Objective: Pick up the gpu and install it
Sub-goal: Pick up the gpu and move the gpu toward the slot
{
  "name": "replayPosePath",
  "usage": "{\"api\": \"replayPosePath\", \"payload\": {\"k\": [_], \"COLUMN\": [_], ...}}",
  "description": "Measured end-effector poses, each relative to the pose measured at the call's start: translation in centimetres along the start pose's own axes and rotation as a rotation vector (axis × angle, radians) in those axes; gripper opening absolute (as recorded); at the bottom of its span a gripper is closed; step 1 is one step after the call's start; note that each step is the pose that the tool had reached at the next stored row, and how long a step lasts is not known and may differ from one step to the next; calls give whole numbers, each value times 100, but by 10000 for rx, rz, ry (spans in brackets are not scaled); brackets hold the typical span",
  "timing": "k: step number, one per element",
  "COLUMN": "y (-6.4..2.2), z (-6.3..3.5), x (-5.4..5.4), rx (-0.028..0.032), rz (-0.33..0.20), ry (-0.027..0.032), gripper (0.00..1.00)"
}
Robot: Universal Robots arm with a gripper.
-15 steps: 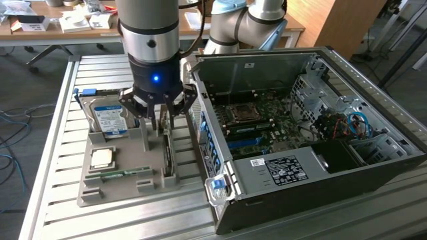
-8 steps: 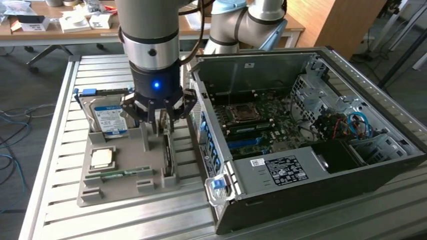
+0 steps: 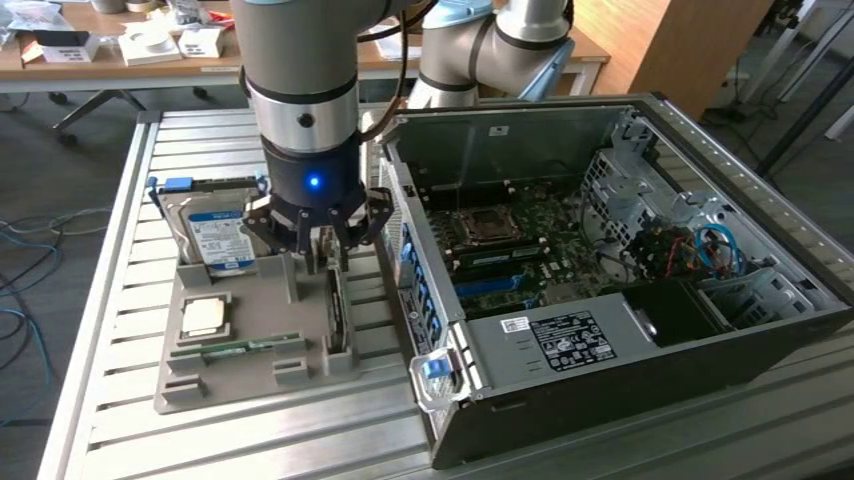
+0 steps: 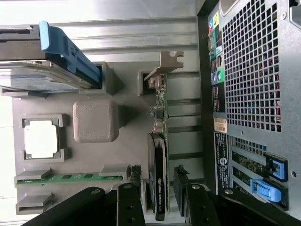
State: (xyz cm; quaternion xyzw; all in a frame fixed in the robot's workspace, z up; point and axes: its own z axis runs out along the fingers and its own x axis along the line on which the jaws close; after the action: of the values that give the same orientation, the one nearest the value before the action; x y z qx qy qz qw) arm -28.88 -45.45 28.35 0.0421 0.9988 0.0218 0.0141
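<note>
gpu (image 3: pixel 336 318) (image 4: pixel 159 160) is the thin card with a dark green circuit board, a black cooler face and a silvery end bracket. It's standing on its long edge in a slot of the gray plastic parts holder (image 3: pixel 260 300) (image 4: pixel 94 157), along the holder's edge on the exterior view's right.

Going across that holder from the exterior view's left:

- A boxy silver hard drive with a blue label (image 3: pixel 220 238) (image 4: pixel 42 80) sits upright in the holder's far corner.
- A square silver processor chip (image 3: pixel 204 316) (image 4: pixel 41 139) lies flat in its own pocket of the holder, nearer the camera than the drive.
- A narrow green memory stick (image 3: pixel 247 347) (image 4: pixel 70 178) lies in the groove along the holder's near side.
- The gpu slot comes next. The black gripper (image 3: pixel 324 262) (image 4: pixel 162 207) is right above the far part of the holder. Its jaws are spread wide with one finger on each side of the card, and there's a visible gap, so nothing is gripped.

Just beside the holder on the exterior view's right stands a black and silver desktop computer case (image 3: pixel 561 420) (image 4: pixel 249 70). Its side is open, so the green motherboard (image 3: pixel 514 245) is exposed. The holder and the case both rest on a slatted aluminium table (image 3: pixel 200 440).
</note>
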Motion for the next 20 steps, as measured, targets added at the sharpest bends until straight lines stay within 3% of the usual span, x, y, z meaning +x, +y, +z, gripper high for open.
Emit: {"api": "replayPosePath", "payload": {"k": [10,20], "y": [1,-8], "z": [17,125], "x": [-31,-35], "rx": [-1,-1], "rz": [2,0], "ry": [-1,-1], "gripper": [41,41]}}
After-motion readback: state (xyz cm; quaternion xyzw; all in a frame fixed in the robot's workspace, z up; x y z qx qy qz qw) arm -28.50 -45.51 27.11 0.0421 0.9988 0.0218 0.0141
